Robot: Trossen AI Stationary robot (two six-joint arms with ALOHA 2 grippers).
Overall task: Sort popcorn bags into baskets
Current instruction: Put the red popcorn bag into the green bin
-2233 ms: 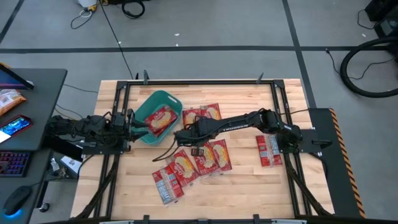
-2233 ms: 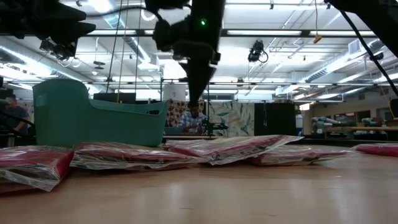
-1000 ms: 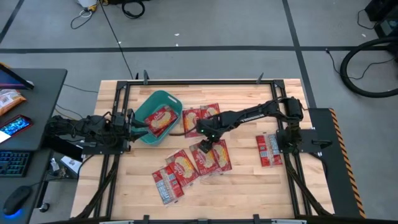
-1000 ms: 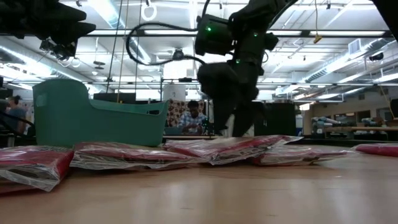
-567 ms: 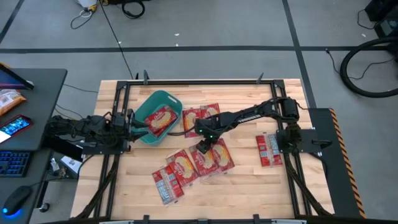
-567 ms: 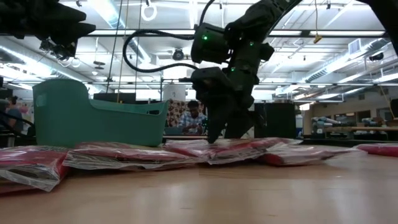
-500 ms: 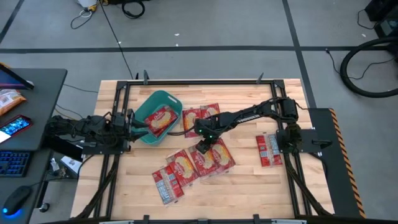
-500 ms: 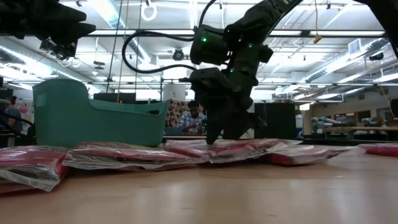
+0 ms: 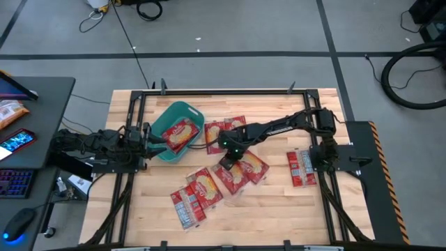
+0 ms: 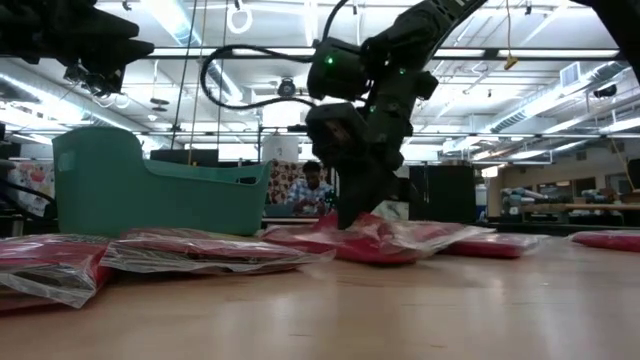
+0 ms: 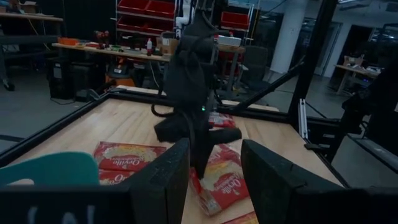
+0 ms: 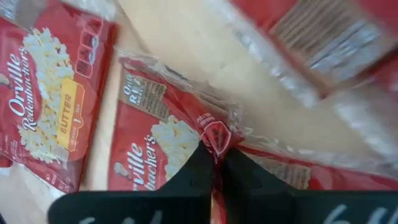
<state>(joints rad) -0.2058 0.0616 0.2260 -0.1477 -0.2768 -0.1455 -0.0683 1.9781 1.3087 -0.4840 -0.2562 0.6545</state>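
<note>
Several red popcorn bags lie flat on the wooden table. My right gripper (image 9: pixel 228 159) is over the middle of the table, shut on one bag (image 9: pixel 251 167), which shows in the low view (image 10: pixel 400 240) and the right wrist view (image 12: pixel 155 146). The teal basket (image 9: pixel 182 107) stands at the table's left with one bag (image 9: pixel 180 134) lying in it. My left gripper (image 11: pixel 214 163) hovers open and level beside the basket's left wall, with nothing between its fingers. My right gripper pinches the bag's clear wrapper at one end edge (image 12: pixel 216 138) between its two fingers. The fingers slant down from above and from the table's right. The pinched end (image 10: pixel 352 224) is raised a little; the rest of the bag lies on the table.
Two bags (image 9: pixel 226 130) lie side by side just beyond the gripper. More bags (image 9: pixel 202 188) overlap toward the near edge, and one (image 9: pixel 302 167) lies by the right arm's base. The basket wall (image 10: pixel 150 195) rises at the left in the low view.
My right gripper has sunk onto the bag in the middle and shut on its end. That end has come up off the table, and the bag has turned and slid a little toward the table's right edge.
</note>
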